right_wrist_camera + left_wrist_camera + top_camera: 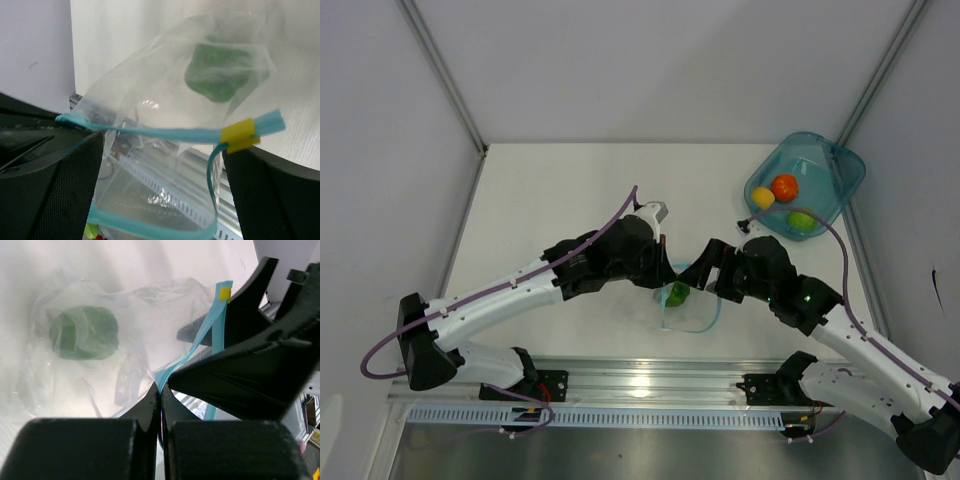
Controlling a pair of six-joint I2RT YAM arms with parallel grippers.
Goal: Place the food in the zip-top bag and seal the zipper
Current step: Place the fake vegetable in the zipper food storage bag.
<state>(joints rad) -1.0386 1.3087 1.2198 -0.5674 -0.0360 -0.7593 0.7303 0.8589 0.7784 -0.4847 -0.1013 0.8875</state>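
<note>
Near edge: metal rail (640,380) carrying both arm bases.

Mid-desk, item 1: left gripper (160,390), fingers pressed together, pinching the zipper (212,327) at one point of the strip. The strip rises from the pinch towards a yellow slider (240,134).

Mid-desk, item 2: right gripper (160,165), fingers spread wide, one on either side of the bag mouth. The slider lies just beside its right finger; whether it touches cannot be told.

Mid-desk, item 3: zip-top bag (692,310), clear and crinkled, between the two grippers, about midway across the desk (570,180) and towards its near edge. Mouth gaping, the two zipper strips apart.

Contents of bag: dark green food (220,70), one piece, at the closed end, seen through the plastic.

Far right corner: teal bowl (835,165), translucent, well apart from the bag. Contents: yellow food (762,197), orange-red food (784,187) just beside it, and light green food (801,221) nearer the front wall of the bowl.
</note>
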